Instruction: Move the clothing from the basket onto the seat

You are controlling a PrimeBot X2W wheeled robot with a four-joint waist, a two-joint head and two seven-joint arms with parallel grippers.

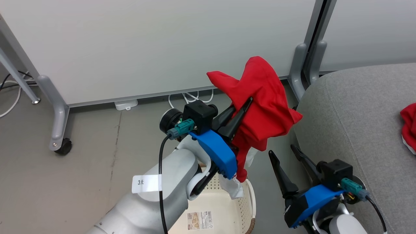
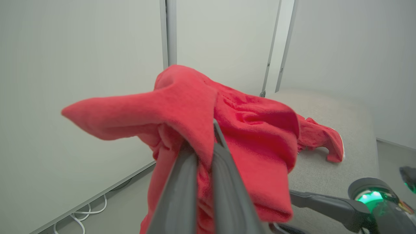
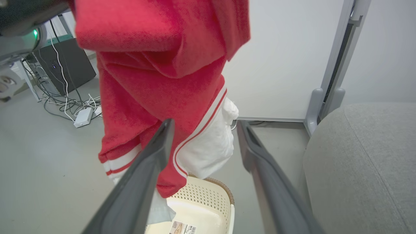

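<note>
my left gripper [image 1: 243,106] has its two fingers pressed together on a red garment [image 1: 265,94], pinching a fold of it up in the air in front of the white partition [image 1: 130,48]. the cloth drapes over and around the fingers. its striped hem and white panel hang down over the basket [image 1: 251,198] below, and i can't tell whether the lowest white corner touches the rim. in the left wrist view the fingers [image 2: 227,182] sit almost flush, with only red fabric between them.

my right gripper [image 1: 281,150] is spread wide and holds nothing. its fingers point up beside the edge of the seat [image 1: 357,110], just under the hanging garment and apart from it.

a second red garment [image 1: 409,125] with white trim lies on the seat, at the right edge of the head view. the basket stands on the floor [image 1: 81,169] near the seat's corner.
</note>
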